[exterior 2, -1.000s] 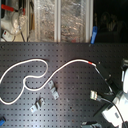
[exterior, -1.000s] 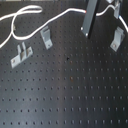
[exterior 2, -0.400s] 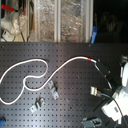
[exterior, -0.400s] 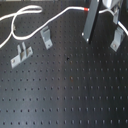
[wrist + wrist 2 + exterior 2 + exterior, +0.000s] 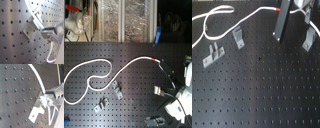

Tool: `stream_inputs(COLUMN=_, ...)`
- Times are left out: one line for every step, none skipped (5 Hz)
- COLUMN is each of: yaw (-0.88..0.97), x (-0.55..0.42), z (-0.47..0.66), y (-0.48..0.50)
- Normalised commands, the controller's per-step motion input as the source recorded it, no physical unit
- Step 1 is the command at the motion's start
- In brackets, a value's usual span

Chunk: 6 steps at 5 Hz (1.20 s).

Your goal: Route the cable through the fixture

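The white cable [image 5: 94,75] loops across the second exterior view's left and runs to its red band [image 5: 154,60]. In the first exterior view it [image 5: 222,12] lies along the far edge, and the red band [image 5: 278,9] sits against my gripper [image 5: 280,35]. The gripper [image 5: 170,82] looks shut on the cable just past the band. A metal clip fixture [image 5: 32,23] is close in front of it in both wrist views [image 5: 37,109]. The cable [image 5: 40,81] passes beside that clip.
More metal clip fixtures stand on the black pegboard [image 5: 257,95]: one [image 5: 238,36] and another [image 5: 213,54] in the first exterior view, and one [image 5: 308,39] by the gripper. Shelves with clutter [image 5: 109,20] stand behind the board in the second exterior view.
The gripper has lowered slightly with the cable end. The red band has come into the first exterior view and shifted a little left in the second exterior view.
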Motion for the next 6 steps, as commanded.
stream_inputs(yaw=0.0, x=-0.05, z=0.02, y=0.065)
stream_inputs(yaw=0.25, x=-0.057, z=-0.01, y=0.136)
stream_inputs(yaw=0.5, x=-0.223, z=0.01, y=0.294)
stream_inputs(yaw=0.0, x=0.0, z=0.04, y=0.001)
stream_inputs(yaw=0.0, x=0.066, z=0.19, y=-0.015)
stream_inputs(yaw=0.0, x=0.144, z=0.13, y=-0.265)
